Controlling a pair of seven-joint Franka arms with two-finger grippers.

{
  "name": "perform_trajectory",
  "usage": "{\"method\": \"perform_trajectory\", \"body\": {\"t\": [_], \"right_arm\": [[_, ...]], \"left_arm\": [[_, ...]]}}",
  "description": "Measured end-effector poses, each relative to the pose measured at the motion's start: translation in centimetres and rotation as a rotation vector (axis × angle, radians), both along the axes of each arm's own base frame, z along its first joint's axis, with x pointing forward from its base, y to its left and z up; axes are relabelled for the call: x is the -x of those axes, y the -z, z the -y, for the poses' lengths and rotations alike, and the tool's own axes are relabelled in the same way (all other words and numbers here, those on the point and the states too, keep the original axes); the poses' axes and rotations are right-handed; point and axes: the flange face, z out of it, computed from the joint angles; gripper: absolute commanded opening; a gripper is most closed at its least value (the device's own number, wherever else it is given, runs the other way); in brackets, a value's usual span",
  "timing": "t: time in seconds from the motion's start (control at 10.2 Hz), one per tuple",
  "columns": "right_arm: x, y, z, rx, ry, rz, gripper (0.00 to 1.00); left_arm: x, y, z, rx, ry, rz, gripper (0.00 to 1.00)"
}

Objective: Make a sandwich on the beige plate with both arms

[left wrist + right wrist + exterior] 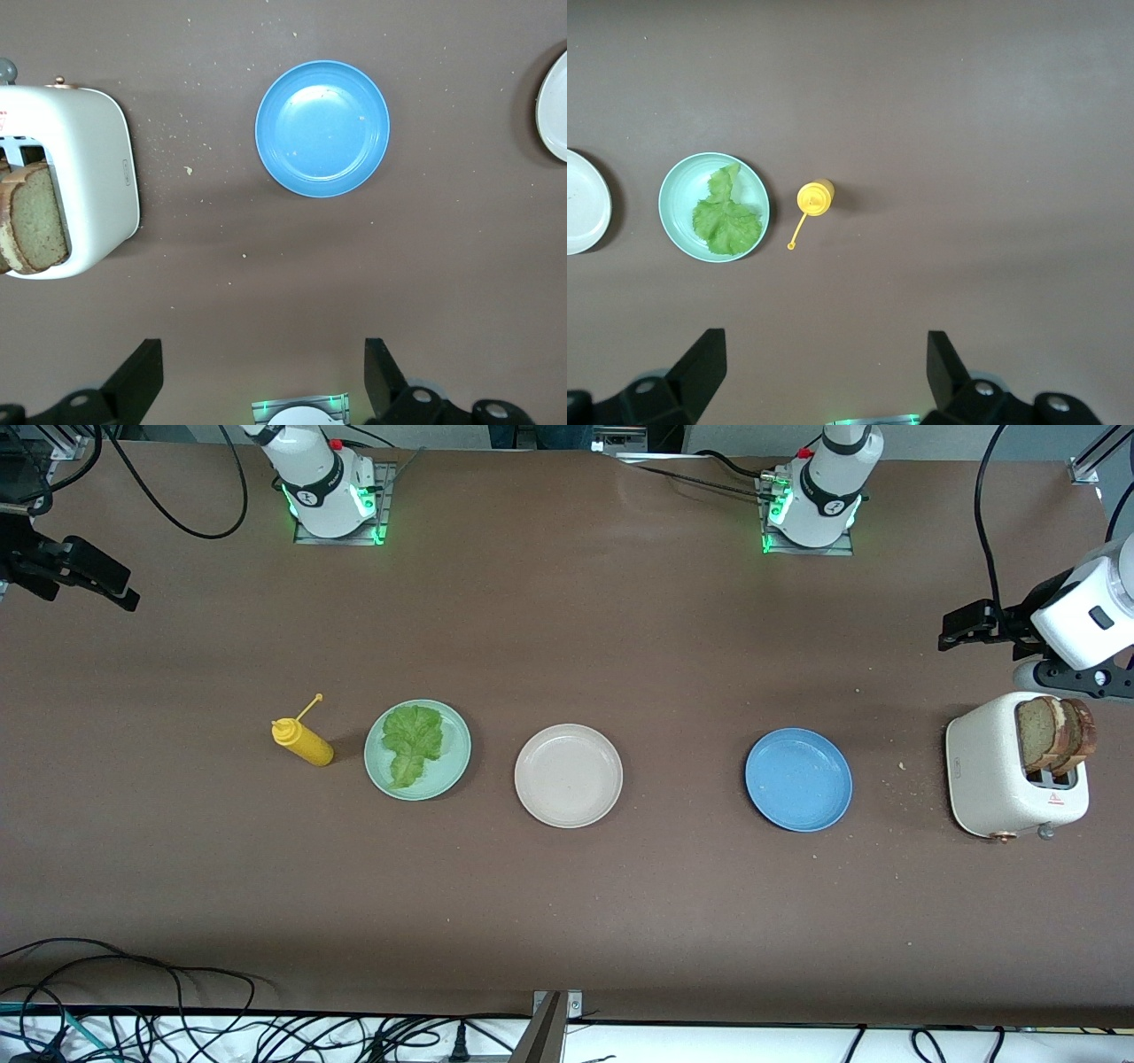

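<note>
At the right arm's end of the table, the right gripper (106,589) is held high over bare tabletop, its fingers (700,367) spread wide and nothing between them. Below it and toward the middle of the table a yellow squeeze bottle (303,742) is seen, and just beside that the mint-green plate (455,766) carrying the lettuce leaf (412,744). The leaf is judged light, limp and easily torn, so it is best pinched at its thicker stalk end. Further toward the left gripper the beige plate (569,775) is found, with nothing on it yet; then a blue plate (798,779), also bare. Over the left arm's end, the left gripper (967,627) is parked wide open and empty above the table, the toaster (988,779) close beneath it. Two bread slices (1054,732) stand upright in its slots; they are judged light, crumbly and dry, and are best taken across the exposed top crust with a gentle squeeze.
</note>
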Motion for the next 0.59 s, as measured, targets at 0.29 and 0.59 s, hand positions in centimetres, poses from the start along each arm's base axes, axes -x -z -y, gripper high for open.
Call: {"method": "perform_trajectory", "body": {"t": [0.29,0.59], "right_arm": [[0.0,0.0,0.0,0.0,0.0,0.0,1.0],[-0.02,0.06,0.06,0.0,0.001,-0.001,1.0]], "left_arm": [[-0.32,-0.15,0.0,0.0,0.0,0.025,1.0],[-0.37,-0.08,0.03,0.0,0.0,0.025,1.0]]}}
